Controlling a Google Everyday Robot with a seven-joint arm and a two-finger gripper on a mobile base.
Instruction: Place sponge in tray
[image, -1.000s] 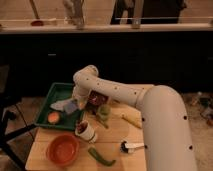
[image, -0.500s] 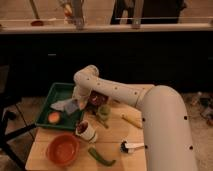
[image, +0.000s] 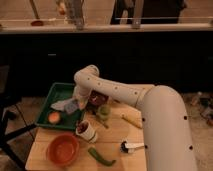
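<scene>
worktop (image: 115, 145): light wood, with the dark green tray (image: 56, 92) at its far left corner. the arm (image: 125, 95) reaches in from the right and bends down over the tray's right rim.

end effector (image: 79, 100) sits low at the tray's right side, just above the sponge (image: 71, 107). cannot tell how far its fingers are spread or whether they have hold of the sponge; the two look to be touching, contact unclear.

sponge: blue-grey block inside the tray near its right rim, partly over a paler whitish-grey flat piece (image: 60, 105) lying beside it. a small orange round thing (image: 54, 117) rests in the tray's near part, apart from the sponge.

around the tray: a dark red container (image: 96, 98) just right of the end effector, close against the arm. a small green cup (image: 103, 112) near the middle. a white cup (image: 87, 131) with dark contents by the tray's near right corner. an orange-red bowl (image: 62, 149) at the near left corner. a green pepper-like item (image: 101, 157) at the near edge. a yellow stick-like item (image: 132, 121) and a black-and-white tool (image: 131, 146) toward the right edge, next to the arm.
</scene>
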